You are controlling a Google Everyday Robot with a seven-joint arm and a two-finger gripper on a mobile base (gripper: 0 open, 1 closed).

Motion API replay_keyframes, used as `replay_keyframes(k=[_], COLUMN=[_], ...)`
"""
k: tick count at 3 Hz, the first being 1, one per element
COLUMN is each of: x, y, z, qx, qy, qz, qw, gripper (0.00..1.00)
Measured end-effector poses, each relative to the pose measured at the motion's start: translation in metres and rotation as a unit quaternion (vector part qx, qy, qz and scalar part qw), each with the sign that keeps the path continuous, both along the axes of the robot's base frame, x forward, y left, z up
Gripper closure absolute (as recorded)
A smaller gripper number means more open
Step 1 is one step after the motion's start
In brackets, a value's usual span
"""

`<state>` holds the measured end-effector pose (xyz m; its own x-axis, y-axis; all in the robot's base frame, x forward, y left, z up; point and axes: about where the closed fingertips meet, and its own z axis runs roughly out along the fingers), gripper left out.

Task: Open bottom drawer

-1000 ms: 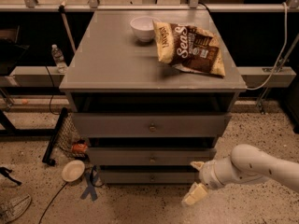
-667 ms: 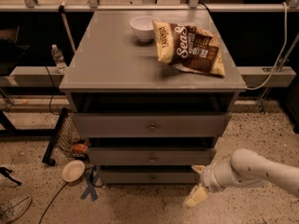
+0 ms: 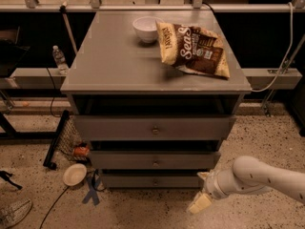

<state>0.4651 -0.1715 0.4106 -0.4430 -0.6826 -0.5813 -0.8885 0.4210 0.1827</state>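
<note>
The bottom drawer (image 3: 152, 180) is the lowest and slimmest grey front of the grey cabinet (image 3: 119, 66), with a small round knob (image 3: 155, 181) at its centre. It looks shut or nearly shut. Above it are the middle drawer (image 3: 155, 160) and the top drawer (image 3: 153, 127). My gripper (image 3: 200, 202) is at the end of the white arm (image 3: 257, 178), low to the floor, just right of and in front of the bottom drawer's right end. It is apart from the knob.
A white bowl (image 3: 145, 28) and a chip bag (image 3: 193, 49) lie on the cabinet top. On the floor left of the cabinet are a paper plate (image 3: 75, 174), blue tape (image 3: 91, 193), a mesh basket (image 3: 71, 140) and a cable. A water bottle (image 3: 59, 59) stands behind.
The gripper has moved slightly down and to the right, staying near the bottom drawer's right end. The drawers have not moved.
</note>
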Motion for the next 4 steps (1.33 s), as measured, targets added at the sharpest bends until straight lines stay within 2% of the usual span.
replay_keyframes(k=[1,3,4], x=[0.001,0.015,0.016], y=[-0.006,-0.010,-0.009], z=[-0.031,-0.101,-0.103], qx=[-0.022,-0.022,-0.020], qy=[0.019,0.035,0.033], qz=[-0.010,-0.010,-0.006], qw=[0.9995,0.9991,0.9992], gripper=[0.00,0.00,0.00])
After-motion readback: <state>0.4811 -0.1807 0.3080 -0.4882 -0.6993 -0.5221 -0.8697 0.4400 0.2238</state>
